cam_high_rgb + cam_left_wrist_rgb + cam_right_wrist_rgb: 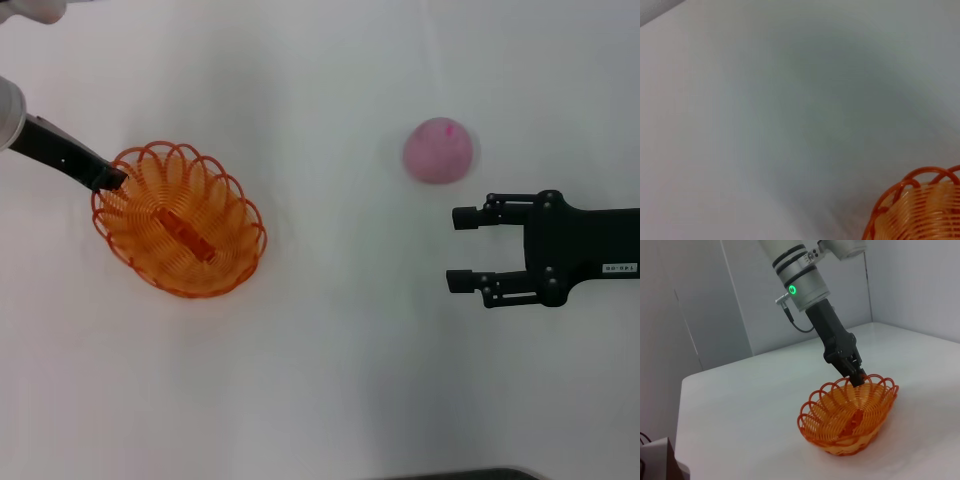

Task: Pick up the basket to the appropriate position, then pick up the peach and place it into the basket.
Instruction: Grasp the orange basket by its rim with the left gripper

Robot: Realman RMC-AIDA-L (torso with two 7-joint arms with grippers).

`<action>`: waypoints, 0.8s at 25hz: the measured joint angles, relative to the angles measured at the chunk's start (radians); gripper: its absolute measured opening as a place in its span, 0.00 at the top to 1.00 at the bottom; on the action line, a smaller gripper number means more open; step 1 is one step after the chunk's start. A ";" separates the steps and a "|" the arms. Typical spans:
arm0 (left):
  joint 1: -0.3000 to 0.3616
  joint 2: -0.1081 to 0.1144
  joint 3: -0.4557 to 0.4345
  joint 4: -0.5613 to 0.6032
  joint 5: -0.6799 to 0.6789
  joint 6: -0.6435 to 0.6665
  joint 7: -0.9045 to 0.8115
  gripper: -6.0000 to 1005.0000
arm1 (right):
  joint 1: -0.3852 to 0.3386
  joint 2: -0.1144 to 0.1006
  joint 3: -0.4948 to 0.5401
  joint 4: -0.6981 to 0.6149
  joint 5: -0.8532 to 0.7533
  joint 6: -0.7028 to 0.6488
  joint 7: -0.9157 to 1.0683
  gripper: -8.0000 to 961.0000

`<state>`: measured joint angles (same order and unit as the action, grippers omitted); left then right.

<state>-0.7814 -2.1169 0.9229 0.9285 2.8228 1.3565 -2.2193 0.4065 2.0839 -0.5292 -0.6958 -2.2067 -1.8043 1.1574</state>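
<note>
Label (619,268) on right tool (462,249), unreadable.

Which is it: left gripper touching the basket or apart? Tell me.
Touching. In the right wrist view the left gripper is closing on the basket rim; the head view shows it at the rim too.

plain white surface (330,380) here. orange basket (180,222) sits on it over on the left, pink peach (438,150) on the right, well apart from each other.
</note>
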 joint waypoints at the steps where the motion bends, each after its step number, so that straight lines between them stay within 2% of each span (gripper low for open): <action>1: 0.000 0.000 -0.002 0.000 -0.001 0.001 -0.001 0.59 | 0.000 0.000 0.000 0.003 0.000 0.000 -0.002 0.17; 5: 0.000 -0.001 -0.005 0.004 -0.003 0.006 -0.014 0.78 | 0.000 -0.001 0.000 0.009 -0.001 0.000 -0.005 0.17; 10: 0.005 0.002 -0.063 0.042 -0.065 0.076 -0.017 0.92 | -0.001 -0.002 0.000 0.009 -0.001 0.001 -0.006 0.17; 16: 0.015 0.005 -0.208 0.147 -0.142 0.226 -0.049 0.96 | -0.003 -0.002 0.000 0.009 -0.001 0.002 -0.009 0.17; 20: 0.033 0.000 -0.263 0.204 -0.163 0.274 -0.146 0.97 | -0.006 -0.003 0.000 0.009 -0.001 0.002 -0.016 0.17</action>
<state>-0.7482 -2.1166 0.6599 1.1320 2.6600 1.6300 -2.3655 0.4008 2.0812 -0.5293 -0.6872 -2.2074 -1.8021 1.1409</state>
